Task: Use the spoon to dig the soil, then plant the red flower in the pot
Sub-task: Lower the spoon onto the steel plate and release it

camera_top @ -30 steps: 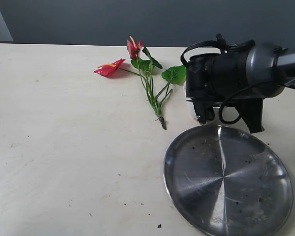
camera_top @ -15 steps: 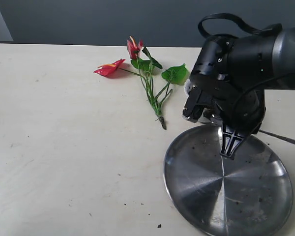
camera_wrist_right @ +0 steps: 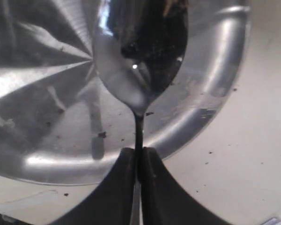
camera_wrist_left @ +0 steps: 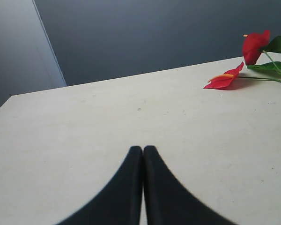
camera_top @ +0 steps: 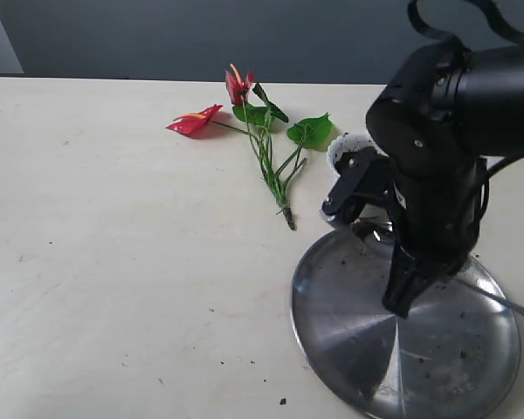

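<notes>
Right tool (camera_wrist_right: 139,152) is pinched tight on the spoon (camera_wrist_right: 140,51) handle, bowl hanging over the steel plate (camera_wrist_right: 37,154). Left tool (camera_wrist_left: 143,151) is closed on nothing. The red flower (camera_top: 264,147) lies on the bench (camera_top: 113,262) near the pot (camera_top: 339,150), which is behind the plate.

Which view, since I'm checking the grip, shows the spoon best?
The right wrist view: the spoon is close up, its neck pinched in the shut right hand over the steel plate. The exterior view shows only its thin handle and part of its bowl. The left wrist view misses it.
</notes>
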`<action>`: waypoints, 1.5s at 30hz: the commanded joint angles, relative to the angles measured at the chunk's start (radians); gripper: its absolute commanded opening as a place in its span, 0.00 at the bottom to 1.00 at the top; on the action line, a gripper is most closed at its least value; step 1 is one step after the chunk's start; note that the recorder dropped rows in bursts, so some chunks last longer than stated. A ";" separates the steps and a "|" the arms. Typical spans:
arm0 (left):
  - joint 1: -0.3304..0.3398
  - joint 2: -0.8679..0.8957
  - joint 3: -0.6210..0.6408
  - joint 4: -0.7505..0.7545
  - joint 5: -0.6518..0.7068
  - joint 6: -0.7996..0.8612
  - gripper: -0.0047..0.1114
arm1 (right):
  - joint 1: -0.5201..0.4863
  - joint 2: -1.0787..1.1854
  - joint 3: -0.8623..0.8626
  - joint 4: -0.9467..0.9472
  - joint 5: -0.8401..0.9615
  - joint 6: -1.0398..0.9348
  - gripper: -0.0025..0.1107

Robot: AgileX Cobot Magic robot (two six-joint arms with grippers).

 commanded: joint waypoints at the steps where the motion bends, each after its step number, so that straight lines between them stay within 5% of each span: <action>1: -0.002 0.005 -0.003 -0.004 -0.007 -0.001 0.05 | -0.005 -0.010 0.104 0.017 -0.085 -0.019 0.02; 9: -0.002 0.005 -0.003 -0.004 -0.007 -0.001 0.05 | -0.005 -0.006 0.176 0.122 -0.356 0.000 0.02; 33: -0.002 0.005 -0.003 -0.004 -0.007 -0.001 0.05 | -0.005 0.087 0.198 -0.009 -0.432 0.167 0.02; 40: -0.002 0.005 -0.003 -0.004 -0.007 -0.001 0.05 | -0.005 0.087 0.198 -0.028 -0.433 0.165 0.25; 45: -0.002 0.005 -0.003 -0.004 -0.007 -0.001 0.05 | -0.005 0.087 0.193 -0.055 -0.432 0.169 0.28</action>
